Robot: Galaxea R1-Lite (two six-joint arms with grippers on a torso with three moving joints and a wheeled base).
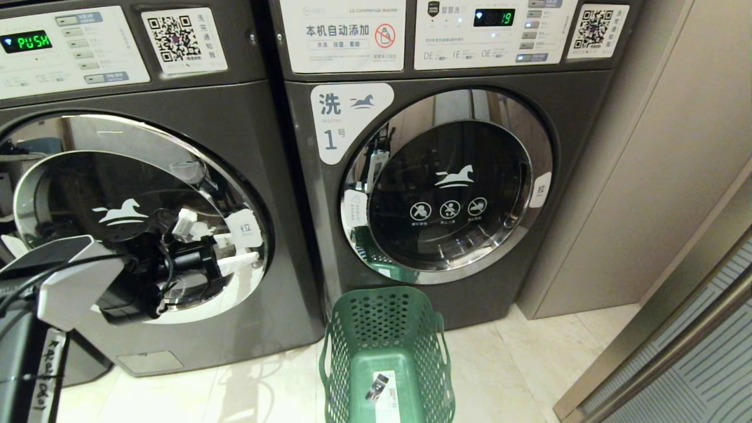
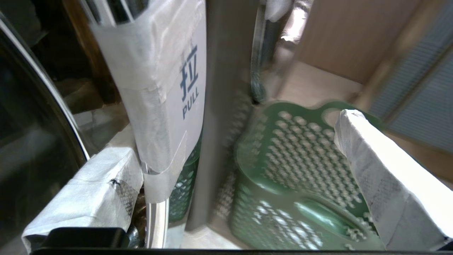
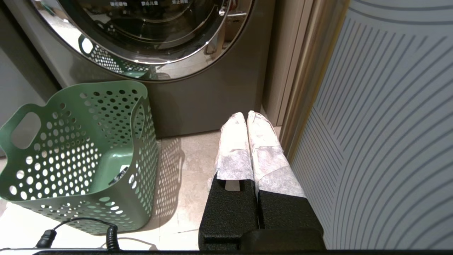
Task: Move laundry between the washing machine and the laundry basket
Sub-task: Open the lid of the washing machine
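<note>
Left gripper (image 1: 226, 258) up at the door of the left-hand washing machine (image 1: 176, 329), jaws spread wide and holding nothing, fingertips just at the taped pull tab (image 2: 166, 102) on the door's chrome rim. In the left wrist view one padded finger (image 2: 95, 180) sits on the glass side of the tab, the other (image 2: 385, 177) well out over the floor side, so the tab lies between them but hard against the first. Tab's long axis runs along the rim, roughly upright; jaws straddle it crosswise, which looks right for a pinch. Judgement: door-opening step, task barely begun, next move needs closure on the tab and a pull outward along the door's swing. Door shut, no label numeral visible on this machine; neighbour on the right carries a 1. Laundry basket (image 1: 388, 352) on the floor before that neighbour, to the right of the working gripper, no clothes in it, only a small paper tag at the bottom. No garments visible anywhere; presumably behind the dark glass, cannot tell. Right gripper (image 3: 249, 141) parked low near the wall panel, jaws pressed together, empty, nearer the basket than the left. Risk: tape-wrapped tab slipping out of a shallow pinch.
</note>
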